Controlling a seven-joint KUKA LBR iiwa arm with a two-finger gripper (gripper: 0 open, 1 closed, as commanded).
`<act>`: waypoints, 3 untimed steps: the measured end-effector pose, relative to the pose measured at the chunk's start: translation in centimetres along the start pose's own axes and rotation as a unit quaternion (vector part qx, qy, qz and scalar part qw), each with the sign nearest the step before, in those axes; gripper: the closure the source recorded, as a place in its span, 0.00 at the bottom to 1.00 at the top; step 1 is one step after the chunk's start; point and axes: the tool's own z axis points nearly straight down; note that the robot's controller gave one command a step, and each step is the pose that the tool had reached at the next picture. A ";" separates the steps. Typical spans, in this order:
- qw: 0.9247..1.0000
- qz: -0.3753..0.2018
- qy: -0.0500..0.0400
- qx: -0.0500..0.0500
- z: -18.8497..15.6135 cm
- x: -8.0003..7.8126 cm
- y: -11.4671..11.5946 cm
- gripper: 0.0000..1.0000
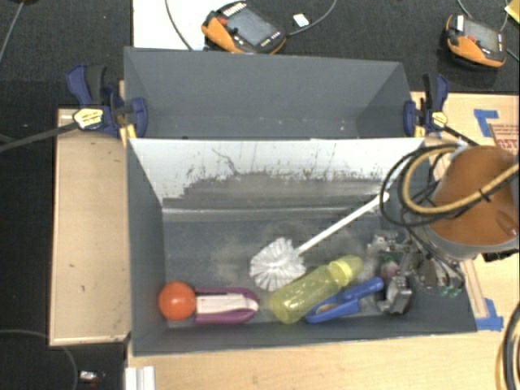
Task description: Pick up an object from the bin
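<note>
Gripper (pixel 397 287) (open or closed? can't tell) sits just right of the long blue plastic handle (pixel 348 299), which lies roughly left-right.

No words or numbers can be read anywhere. The purple tube (pixel 213 305) lying at the front of the grey bin (pixel 146 242), next to the orange ball (pixel 176 301), has a white label, but its print is too small to make out.
</note>
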 end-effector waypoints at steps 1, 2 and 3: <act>1.000 -0.015 -0.003 0.002 0.2 -0.8 2.0 0.00; 1.000 -0.005 0.000 0.000 2.1 -0.8 4.4 0.00; 1.000 0.027 -0.001 0.002 1.9 -0.8 5.7 0.00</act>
